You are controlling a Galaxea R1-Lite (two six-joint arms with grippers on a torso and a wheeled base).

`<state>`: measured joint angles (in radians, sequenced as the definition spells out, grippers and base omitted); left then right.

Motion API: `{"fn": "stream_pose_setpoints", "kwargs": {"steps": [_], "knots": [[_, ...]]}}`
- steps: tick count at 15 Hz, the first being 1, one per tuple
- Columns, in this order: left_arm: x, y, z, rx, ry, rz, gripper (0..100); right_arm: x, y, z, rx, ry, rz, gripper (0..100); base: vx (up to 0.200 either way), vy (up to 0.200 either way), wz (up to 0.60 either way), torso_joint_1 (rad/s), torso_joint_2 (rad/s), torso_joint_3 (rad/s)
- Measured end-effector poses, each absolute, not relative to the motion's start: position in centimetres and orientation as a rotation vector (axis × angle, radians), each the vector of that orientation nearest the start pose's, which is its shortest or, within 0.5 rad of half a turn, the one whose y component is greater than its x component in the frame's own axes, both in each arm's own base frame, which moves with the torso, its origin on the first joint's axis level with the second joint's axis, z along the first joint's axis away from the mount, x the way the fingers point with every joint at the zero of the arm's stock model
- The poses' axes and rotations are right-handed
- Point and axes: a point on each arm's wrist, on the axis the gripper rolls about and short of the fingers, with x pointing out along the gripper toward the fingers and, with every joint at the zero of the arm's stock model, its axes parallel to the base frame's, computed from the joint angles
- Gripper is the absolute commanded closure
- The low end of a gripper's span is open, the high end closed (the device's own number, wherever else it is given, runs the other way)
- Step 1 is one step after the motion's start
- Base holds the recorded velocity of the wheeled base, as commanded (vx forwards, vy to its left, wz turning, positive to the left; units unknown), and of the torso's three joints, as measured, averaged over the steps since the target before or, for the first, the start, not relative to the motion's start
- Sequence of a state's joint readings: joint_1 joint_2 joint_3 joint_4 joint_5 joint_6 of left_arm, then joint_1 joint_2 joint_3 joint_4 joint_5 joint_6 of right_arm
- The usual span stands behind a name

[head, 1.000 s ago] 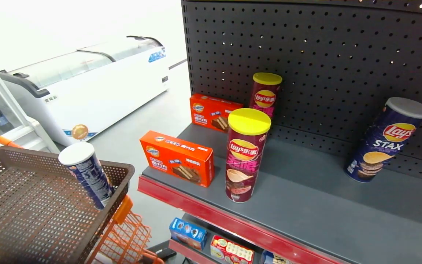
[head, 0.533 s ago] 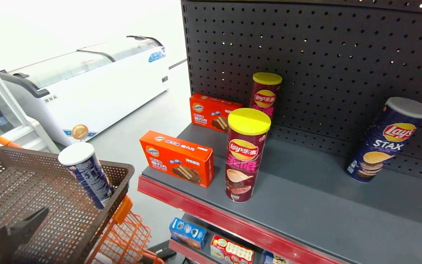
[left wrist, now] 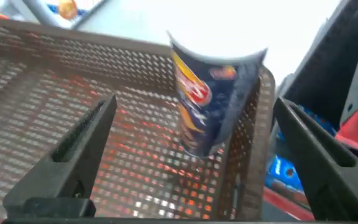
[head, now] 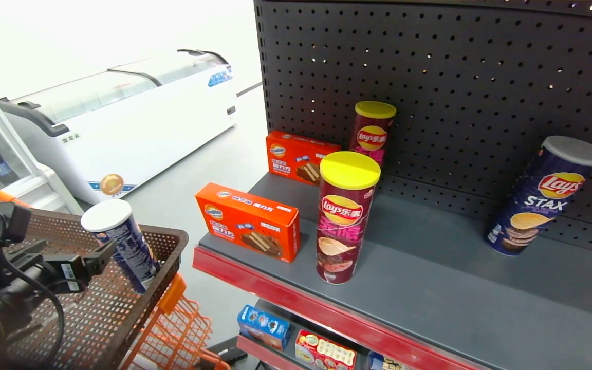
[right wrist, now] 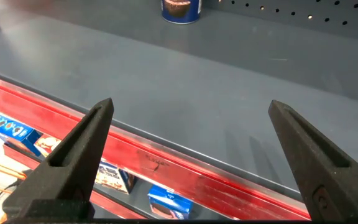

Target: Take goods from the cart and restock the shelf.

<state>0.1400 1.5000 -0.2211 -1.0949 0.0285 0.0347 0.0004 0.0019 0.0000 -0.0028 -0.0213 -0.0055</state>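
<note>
Hovering over the brown cart basket (head: 170, 241) at the near left, the left gripper (left wrist: 194, 106) is holding its jaws spread wide, gripping nothing. The blue chip can (head: 121, 241) is leaning in the basket's right corner, just ahead of that gripper; contact cannot be confirmed. The right gripper (right wrist: 191, 107) is hanging above the grey shelf (head: 429, 277) near its red front edge, jaws likewise spread and empty. On the shelf, a near maroon can (head: 345, 221), a far maroon can (head: 373, 133), a near orange box (head: 250, 221) and a far orange box (head: 298, 156) are standing; a second blue can (head: 542, 198) is tilting against the pegboard (head: 455, 77) at the far right.
</note>
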Motion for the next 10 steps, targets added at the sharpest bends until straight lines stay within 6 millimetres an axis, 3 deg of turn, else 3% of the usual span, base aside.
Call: {"fn": "stream_pose_setpoints", "kwargs": {"steps": [3,10], "knots": [[21.1,2.1,11.2,0.008,0.237,0.12,0,-2.3,-0.1,7.6,-0.006,-0.001,-0.02,0,0.0,0.0,0.0,0.0,0.0,0.0],[23.9,2.0,8.8,0.005,0.255,0.109,0,-2.3,-0.1,7.6,-0.006,-0.001,-0.02,0,0.0,0.0,0.0,0.0,0.0,0.0]]}}
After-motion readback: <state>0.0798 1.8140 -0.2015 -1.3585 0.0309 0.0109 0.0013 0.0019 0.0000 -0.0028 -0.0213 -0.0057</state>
